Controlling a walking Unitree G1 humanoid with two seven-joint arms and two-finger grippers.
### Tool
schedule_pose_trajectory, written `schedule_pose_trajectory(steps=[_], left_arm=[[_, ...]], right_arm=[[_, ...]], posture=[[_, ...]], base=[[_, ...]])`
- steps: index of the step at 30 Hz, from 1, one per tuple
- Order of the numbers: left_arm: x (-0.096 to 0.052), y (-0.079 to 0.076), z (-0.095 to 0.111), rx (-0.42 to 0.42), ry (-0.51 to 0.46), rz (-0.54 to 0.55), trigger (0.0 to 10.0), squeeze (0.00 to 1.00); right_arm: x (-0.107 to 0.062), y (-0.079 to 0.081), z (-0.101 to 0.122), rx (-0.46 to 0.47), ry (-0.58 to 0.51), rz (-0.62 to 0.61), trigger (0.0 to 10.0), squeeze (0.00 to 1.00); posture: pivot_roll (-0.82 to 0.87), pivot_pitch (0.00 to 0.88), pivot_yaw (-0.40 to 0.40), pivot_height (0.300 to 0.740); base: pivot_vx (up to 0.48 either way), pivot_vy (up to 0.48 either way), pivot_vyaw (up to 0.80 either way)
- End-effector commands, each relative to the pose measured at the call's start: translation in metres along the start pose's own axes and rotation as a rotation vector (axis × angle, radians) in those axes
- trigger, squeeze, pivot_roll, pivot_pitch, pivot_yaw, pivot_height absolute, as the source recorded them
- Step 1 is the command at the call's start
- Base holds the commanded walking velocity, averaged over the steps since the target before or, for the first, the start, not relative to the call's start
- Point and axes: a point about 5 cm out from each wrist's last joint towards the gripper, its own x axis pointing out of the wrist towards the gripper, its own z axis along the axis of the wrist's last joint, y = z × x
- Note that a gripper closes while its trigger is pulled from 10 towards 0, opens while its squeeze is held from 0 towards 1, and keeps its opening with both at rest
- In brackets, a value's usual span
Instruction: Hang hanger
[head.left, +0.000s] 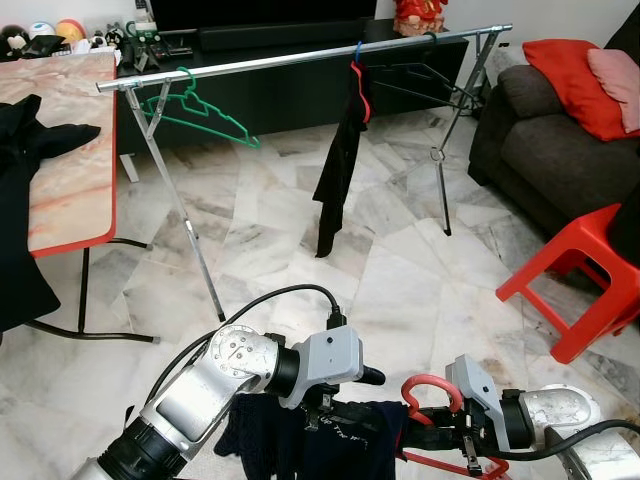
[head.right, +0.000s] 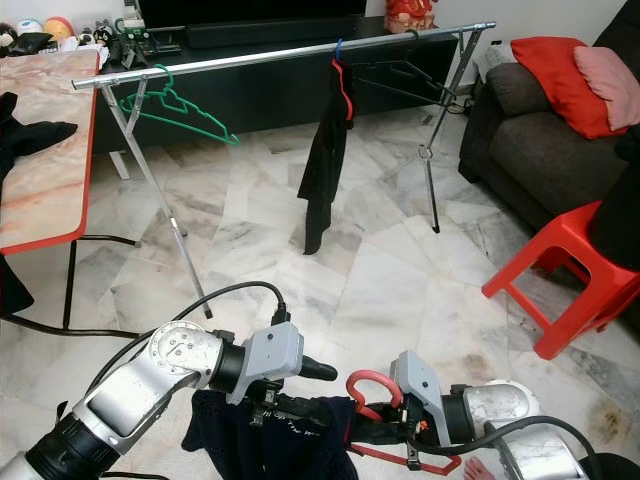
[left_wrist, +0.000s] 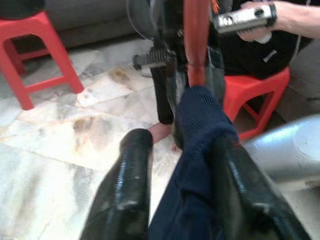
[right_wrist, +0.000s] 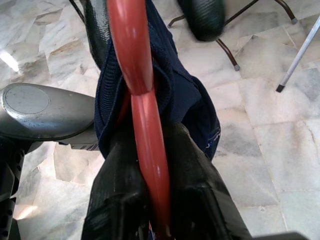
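Observation:
A red hanger (head.left: 432, 385) with a navy garment (head.left: 300, 435) draped on it hangs low in front of me. My right gripper (head.left: 455, 437) is shut on the hanger's red bar (right_wrist: 145, 115). My left gripper (head.left: 345, 402) is open around the navy cloth (left_wrist: 200, 130), which lies between its two black fingers (left_wrist: 127, 180). Ahead stands a silver clothes rail (head.left: 300, 58). On it hang a bare green hanger (head.left: 200, 112), a black garment (head.left: 340, 160) and a bare black hanger (head.left: 420, 85).
A marble-topped table (head.left: 70, 180) with black cloth (head.left: 25, 150) stands at the left. A red plastic stool (head.left: 590, 280) and a dark sofa (head.left: 540, 140) stand at the right. A person's hand with a controller (left_wrist: 250, 17) is close behind my arms.

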Motion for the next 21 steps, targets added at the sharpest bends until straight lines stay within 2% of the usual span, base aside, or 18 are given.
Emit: schedule_pose_trajectory(steps=[1, 2, 3, 9, 20, 21], left_arm=[[-0.002, -0.004, -0.001, 0.021, 0.040, -0.038, 1.6, 0.00], [-0.003, -0.007, -0.005, 0.025, 0.074, -0.061, 4.5, 0.00], [-0.003, -0.009, -0.008, 0.028, 0.103, -0.074, 10.0, 0.00], [0.002, -0.013, -0.011, 0.020, 0.110, -0.090, 10.0, 0.00], [0.017, -0.012, -0.001, 0.015, 0.039, -0.085, 9.7, 0.00], [0.019, -0.014, 0.000, 0.016, 0.034, -0.102, 3.1, 0.00]], right_arm=[[0.002, 0.003, 0.006, -0.044, -0.009, 0.023, 0.0, 0.00], [0.001, 0.002, 0.006, -0.044, -0.008, 0.022, 0.0, 0.00], [0.001, 0.002, 0.006, -0.045, -0.008, 0.020, 0.0, 0.00], [0.002, 0.001, 0.009, -0.052, -0.022, 0.017, 0.0, 0.00], [0.006, 0.001, 0.012, -0.060, -0.030, 0.029, 0.0, 0.00], [0.006, 0.001, 0.012, -0.061, -0.033, 0.028, 0.0, 0.00]], posture=[[0.00, 0.137, -0.055, 0.740], [0.00, 0.136, -0.056, 0.740], [0.00, 0.136, -0.056, 0.740], [0.00, 0.137, -0.057, 0.740], [0.00, 0.133, -0.060, 0.740], [0.00, 0.134, -0.059, 0.740]], base=[[0.000, 0.000, 0.00], [0.000, 0.000, 0.00], [0.000, 0.000, 0.00], [0.000, 0.000, 0.00], [0.000, 0.000, 0.00], [0.000, 0.000, 0.00]])
